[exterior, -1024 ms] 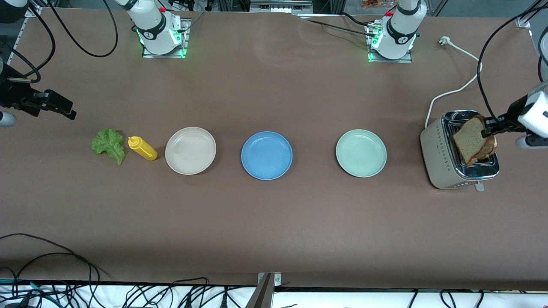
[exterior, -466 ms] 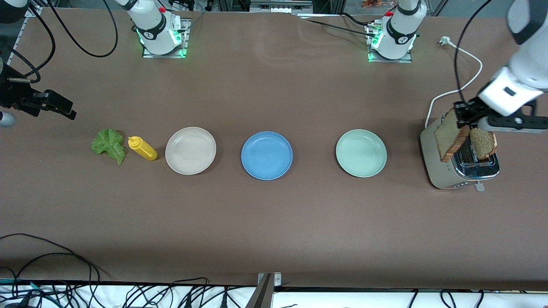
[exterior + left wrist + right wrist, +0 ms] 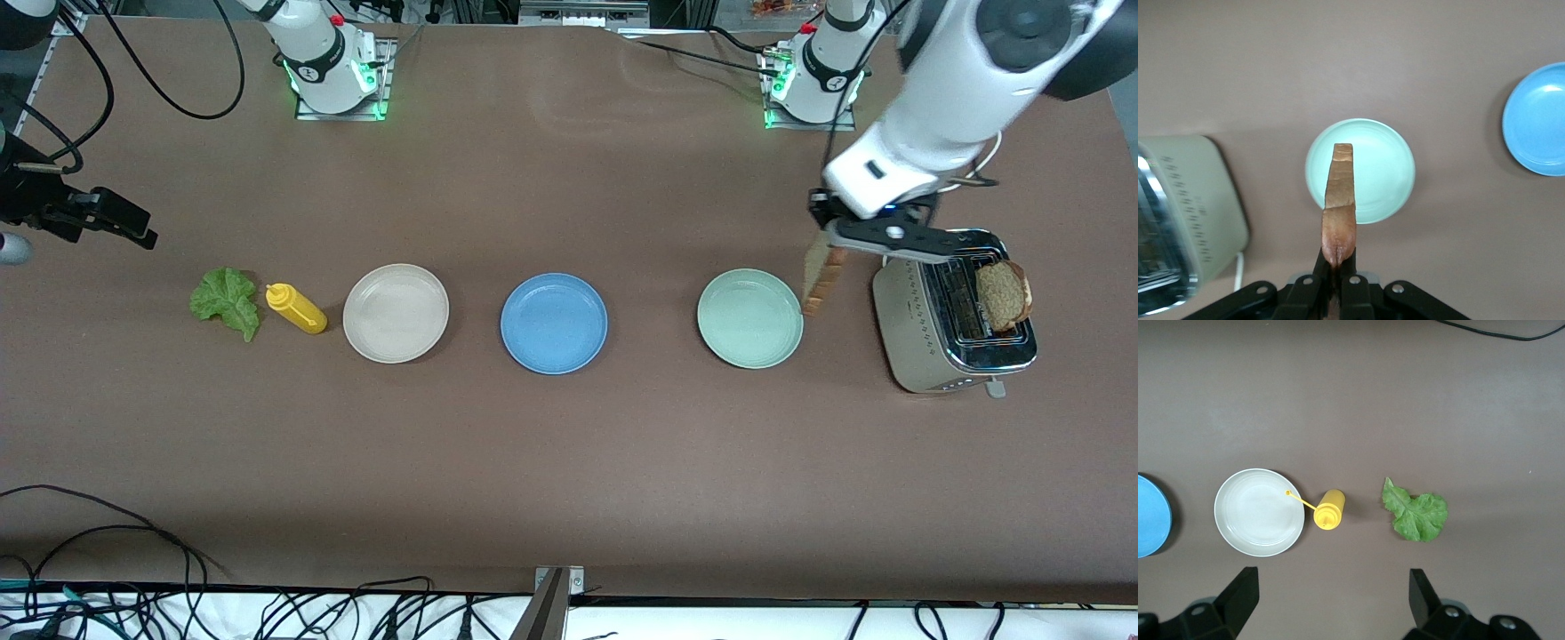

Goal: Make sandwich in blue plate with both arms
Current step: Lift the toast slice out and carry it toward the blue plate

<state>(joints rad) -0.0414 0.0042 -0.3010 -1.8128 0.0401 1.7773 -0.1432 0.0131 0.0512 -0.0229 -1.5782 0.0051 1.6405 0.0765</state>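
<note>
The left gripper [image 3: 825, 238] hangs in the air over the strip of brown worktop [image 3: 569, 462] between the pale green plate [image 3: 749, 318] and the toaster [image 3: 951, 311], in the right part of the front view. Its fingers [image 3: 1350, 283] are clamped tight on a slice of toast [image 3: 822, 277], gripped by its upper crust so that it hangs edge-down; in the left wrist view the slice shows edge-on across the pale green plate. A second slice of toast [image 3: 1004, 295] stands in the toaster slot closer to the left arm's end of the worktop.

The blue plate [image 3: 553, 323] sits in the middle of the front view with nothing on it, between the pale green plate and a beige plate [image 3: 396, 313]. Beside the beige plate, toward the right arm's end, a yellow squeeze bottle [image 3: 296, 308] stands upright, its thin nozzle reaching over the beige plate's rim in the right wrist view. The lettuce leaf [image 3: 226, 301] lies flat just beside the bottle, closer still to the right arm's end.

The right gripper [image 3: 124, 224] waits at the left edge of the front view, up over bare worktop near the lettuce, its fingers [image 3: 1239, 593] spread wide apart and holding nothing.
</note>
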